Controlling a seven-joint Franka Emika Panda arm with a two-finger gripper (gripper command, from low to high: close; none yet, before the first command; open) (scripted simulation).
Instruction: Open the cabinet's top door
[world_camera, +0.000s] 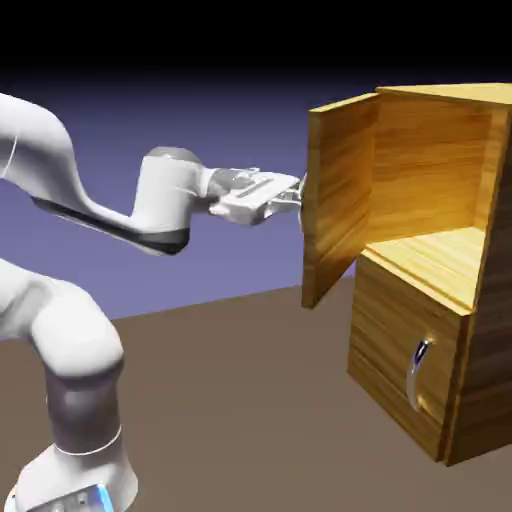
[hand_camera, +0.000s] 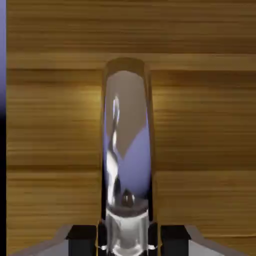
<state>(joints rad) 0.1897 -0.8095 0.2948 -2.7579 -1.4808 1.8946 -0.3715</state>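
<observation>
My hand (world_camera: 296, 194) was clenched on the handle (hand_camera: 127, 145), a finger either side, so the door (world_camera: 338, 185) had to follow my pull. The door stood swung wide from the cabinet (world_camera: 408, 350), baring the upper compartment (world_camera: 430, 165).

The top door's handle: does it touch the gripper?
Touching: in the hand view, the handle sits between the gripper's jaws, shut against both its sides.

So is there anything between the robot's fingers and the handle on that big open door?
No gap shows: in the hand view the silver handle sits right between the fingers.
</observation>
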